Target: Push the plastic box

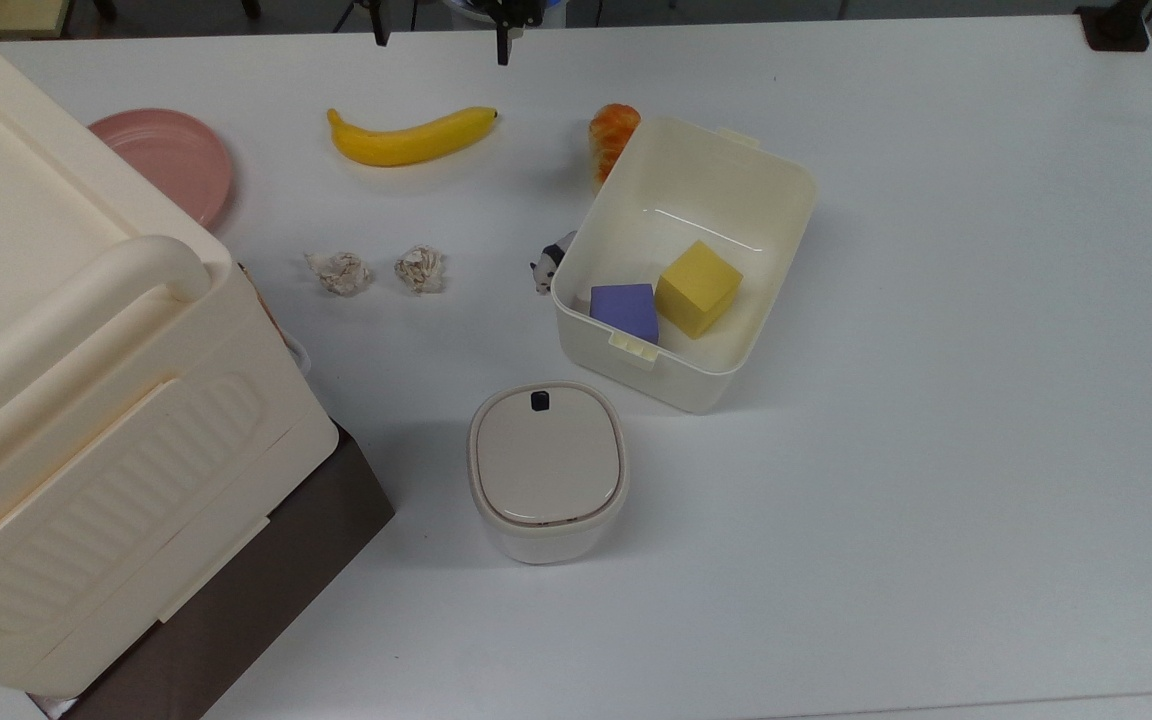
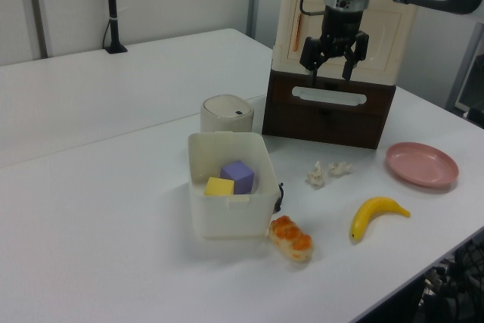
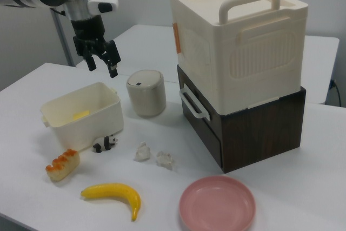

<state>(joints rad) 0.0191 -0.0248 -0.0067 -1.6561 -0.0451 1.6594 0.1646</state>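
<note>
The plastic box (image 1: 696, 200) is a lidless cream tub near the table's middle, also seen in the left view (image 2: 231, 213) and the right view (image 3: 81, 123). Inside lie a yellow cube (image 1: 698, 288) and a purple cube (image 1: 625, 312). My gripper (image 2: 330, 68) hangs open and empty, well above the table and apart from the box. It shows at the top view's upper edge (image 1: 441, 35), beyond the banana. In the right view the gripper (image 3: 102, 67) is above the box's far side.
A banana (image 1: 411, 138), a bread piece (image 1: 611, 135), a small panda figure (image 1: 551, 262) and two crumpled paper balls (image 1: 341, 272) lie around the box. A lidded canister (image 1: 548, 465), a pink plate (image 1: 171, 160) and a huge cream bin (image 1: 86, 420) on a brown cabinet (image 3: 259, 128) stand nearby.
</note>
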